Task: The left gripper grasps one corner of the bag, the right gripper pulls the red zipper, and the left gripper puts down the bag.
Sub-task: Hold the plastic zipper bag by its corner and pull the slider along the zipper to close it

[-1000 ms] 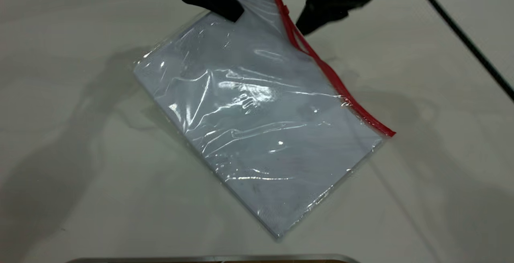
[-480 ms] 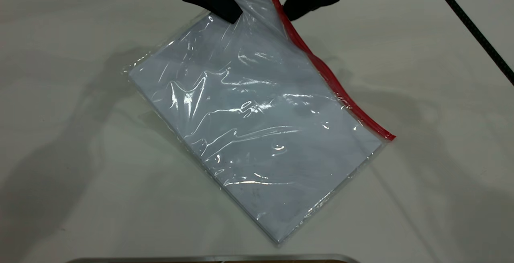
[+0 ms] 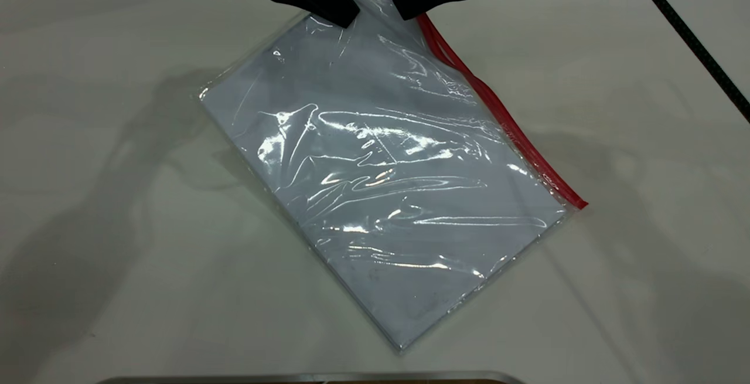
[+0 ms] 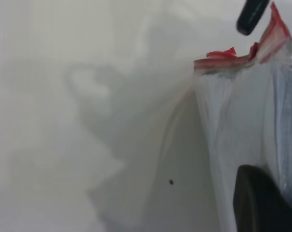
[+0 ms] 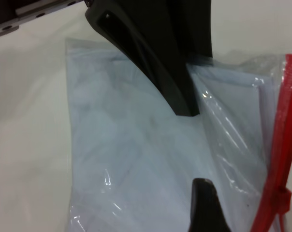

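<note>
The bag (image 3: 381, 167), a clear pouch with pale sheets inside, lies slanted on the table with its far end lifted. My left gripper (image 3: 345, 19) is shut on the corner of the bag there; it also shows in the right wrist view (image 5: 184, 104), clamped on the plastic. The red zipper (image 3: 498, 117) runs down the bag's right edge. My right gripper (image 3: 409, 12) is at the strip's far end, beside the left gripper. In the right wrist view only one of its fingers (image 5: 206, 208) shows, apart from the red slider tab (image 5: 281, 198). Its jaws look open.
A thick braided black cable (image 3: 691, 44) crosses the table's far right. A grey metal edge (image 3: 304, 378) lies along the near side. The pale table (image 3: 644, 267) surrounds the bag.
My right gripper has moved left and farther back along the red strip, closer to the left gripper. The bag's plastic has shifted and rippled. The left gripper keeps its hold.
</note>
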Robot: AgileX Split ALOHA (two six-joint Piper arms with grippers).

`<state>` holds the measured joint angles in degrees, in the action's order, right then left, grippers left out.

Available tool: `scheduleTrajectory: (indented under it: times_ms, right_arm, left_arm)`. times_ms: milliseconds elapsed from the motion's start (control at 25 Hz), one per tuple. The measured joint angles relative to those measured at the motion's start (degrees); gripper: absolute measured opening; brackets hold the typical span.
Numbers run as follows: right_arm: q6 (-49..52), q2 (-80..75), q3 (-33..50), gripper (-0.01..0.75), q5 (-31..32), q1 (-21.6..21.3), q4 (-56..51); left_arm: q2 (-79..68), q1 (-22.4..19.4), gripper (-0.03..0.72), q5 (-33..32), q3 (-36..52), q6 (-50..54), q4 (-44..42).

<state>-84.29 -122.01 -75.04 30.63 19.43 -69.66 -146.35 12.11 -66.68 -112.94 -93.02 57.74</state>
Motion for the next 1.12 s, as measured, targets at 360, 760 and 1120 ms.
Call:
scheduleTrajectory:
  times_ms: [360, 760, 1120]
  right_arm:
    - [-0.16, 0.00, 0.00, 0.328, -0.23, 0.00, -0.05]
    - [0.06, 0.00, 0.00, 0.110, -1.34, 0.00, 2.80]
    - [3.63, -0.76, 0.00, 0.109, -1.50, 0.00, 7.63]
  left_arm:
    - [0.00, 0.00, 0.051, 0.00, 0.00, -3.00, 2.41]
    - [0.00, 0.00, 0.051, -0.06, 0.00, -3.00, 2.77]
    - [0.00, 0.00, 0.051, -0.06, 0.00, -3.05, 2.79]
